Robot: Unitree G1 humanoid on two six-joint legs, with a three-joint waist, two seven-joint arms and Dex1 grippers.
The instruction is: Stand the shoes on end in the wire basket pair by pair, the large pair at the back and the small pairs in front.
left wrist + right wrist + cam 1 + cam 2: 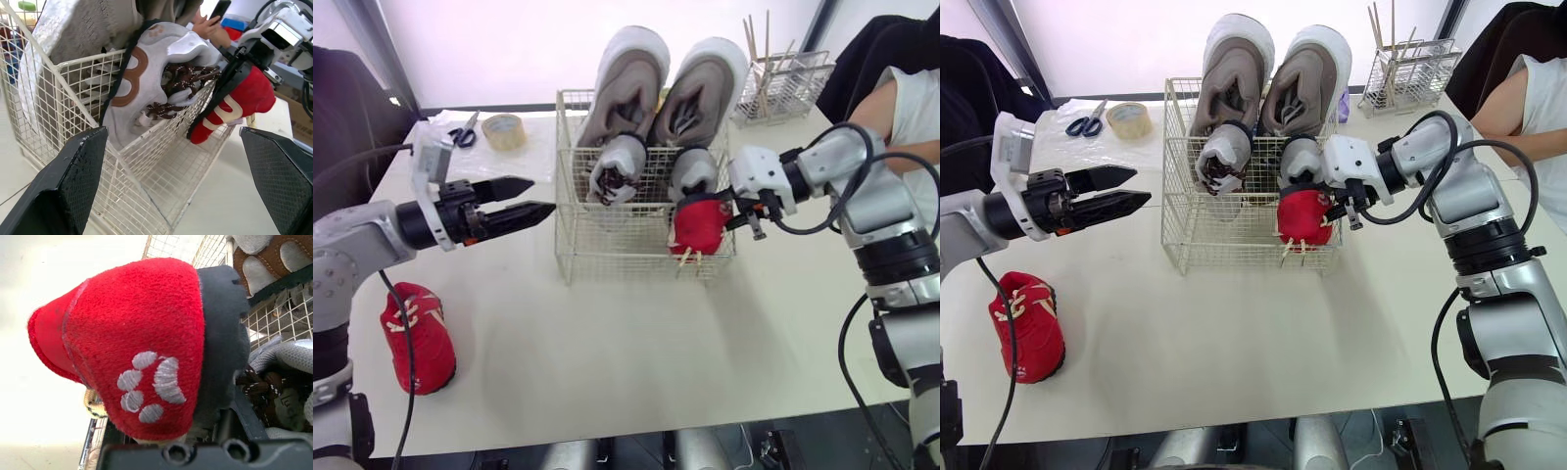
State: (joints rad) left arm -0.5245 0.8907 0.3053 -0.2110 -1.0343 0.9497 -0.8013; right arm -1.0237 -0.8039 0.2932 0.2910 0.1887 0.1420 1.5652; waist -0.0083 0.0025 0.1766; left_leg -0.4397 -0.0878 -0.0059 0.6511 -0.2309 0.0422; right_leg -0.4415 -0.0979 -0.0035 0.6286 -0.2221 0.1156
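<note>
Just being let go by right pincer (745, 215) — red shoe (698, 225).

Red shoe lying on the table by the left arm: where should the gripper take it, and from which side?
Probably from above: the open left gripper pinching across the red shoe at its laced middle. It lies laces up, both flanks free.
</note>
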